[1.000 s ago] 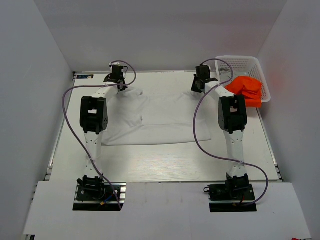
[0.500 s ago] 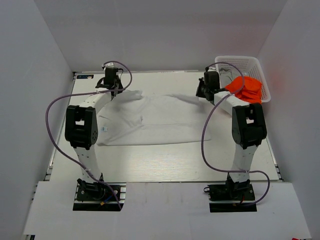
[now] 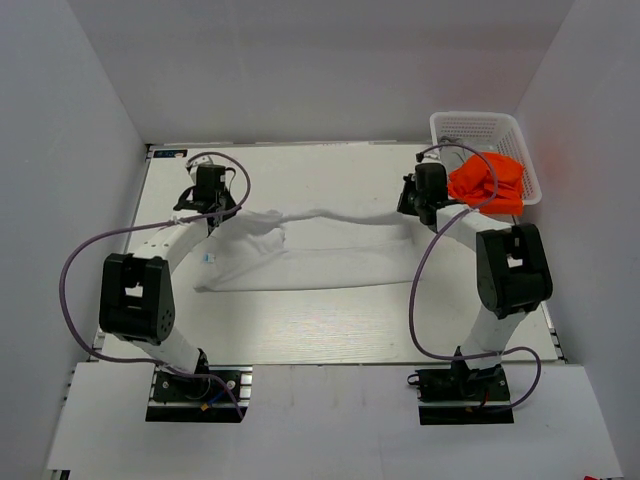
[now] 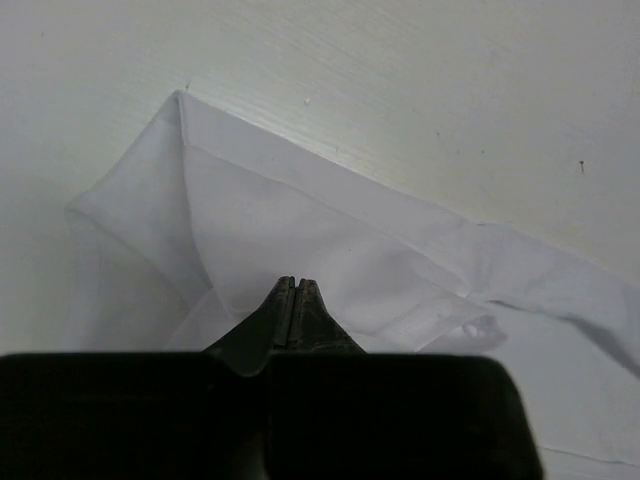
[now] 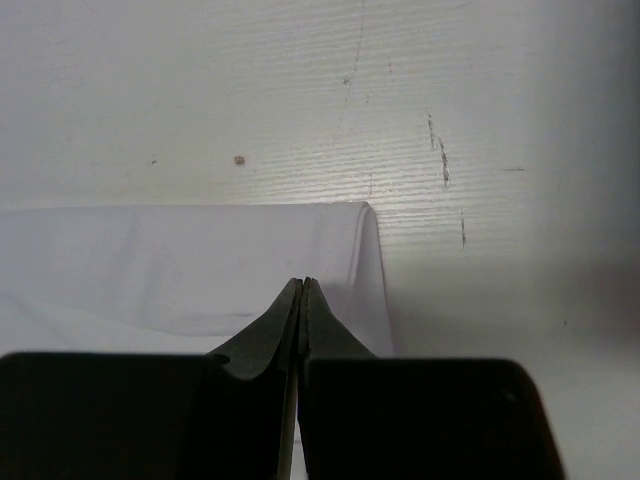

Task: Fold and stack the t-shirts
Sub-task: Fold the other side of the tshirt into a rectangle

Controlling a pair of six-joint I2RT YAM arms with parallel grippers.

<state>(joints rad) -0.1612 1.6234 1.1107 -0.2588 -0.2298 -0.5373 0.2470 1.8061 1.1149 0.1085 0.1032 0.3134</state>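
Note:
A white t-shirt point(image 3: 320, 262) lies spread across the middle of the table, its far edge lifted into a ridge between the two arms. My left gripper point(image 3: 213, 212) is shut on the shirt's far left corner; the left wrist view shows the closed gripper point(image 4: 295, 283) pinching white cloth point(image 4: 300, 215). My right gripper point(image 3: 411, 210) is shut on the far right corner, and the right wrist view shows the closed gripper point(image 5: 303, 283) pinching cloth point(image 5: 180, 255). A bright orange t-shirt point(image 3: 487, 180) lies bunched in the basket. A grey shirt is beside it.
A white lattice basket point(image 3: 470, 125) stands at the back right corner, just right of the right gripper. Purple cables loop off both arms. Grey walls close in the table at the left, back and right. Bare table point(image 3: 330, 325) lies near the shirt's front edge.
Both grippers have moved from the far edge toward the near side, pulling the white shirt's far edge with them. The arms have swung outward. The spread shirt now looks shorter front to back.

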